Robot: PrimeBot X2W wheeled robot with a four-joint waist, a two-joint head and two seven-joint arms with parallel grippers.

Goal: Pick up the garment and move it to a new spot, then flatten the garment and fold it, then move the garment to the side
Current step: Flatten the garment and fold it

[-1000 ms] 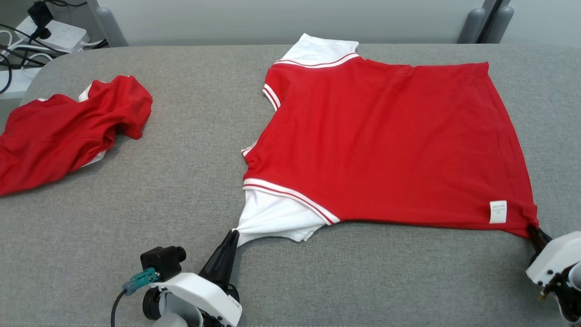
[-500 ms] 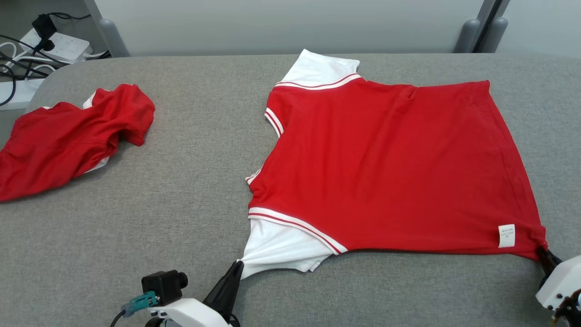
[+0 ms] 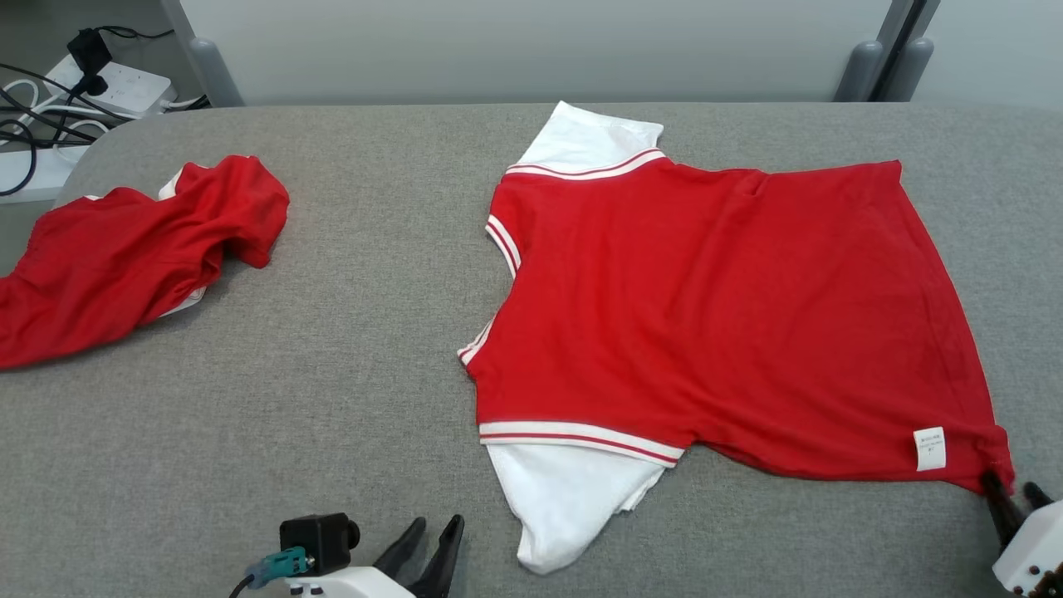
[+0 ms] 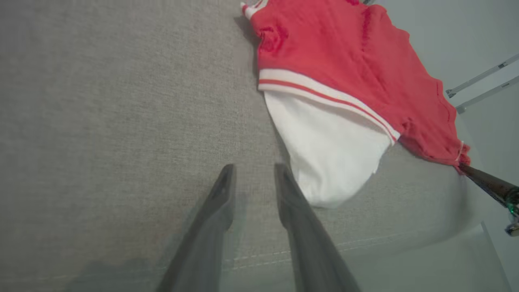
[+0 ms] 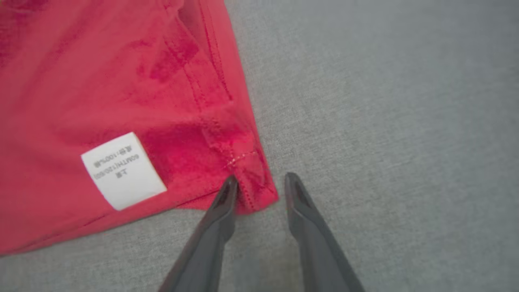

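The garment [image 3: 706, 316] is a red shirt with white striped sleeves, spread flat on the grey table [image 3: 374, 332]. Its near white sleeve [image 3: 565, 507] lies slack and free, also seen in the left wrist view [image 4: 328, 154]. My left gripper [image 3: 435, 523] stands open just left of that sleeve, with nothing between its fingers [image 4: 254, 167]. My right gripper [image 3: 1009, 486] is open at the shirt's near right hem corner [image 5: 251, 190]. That corner lies between the parted fingers [image 5: 261, 177], touching the left one. A white label [image 5: 123, 170] sits close by.
A second red garment [image 3: 124, 249] lies crumpled at the table's far left. A power strip with cables [image 3: 75, 91] sits off the table's back left corner. The table's front seam [image 4: 251, 259] runs just under my left fingers. Grey posts [image 3: 872, 58] stand behind.
Both grippers have opened and let go: the left released the white sleeve, which slumped back to the right, and the right released the hem corner. The head camera shifted slightly.
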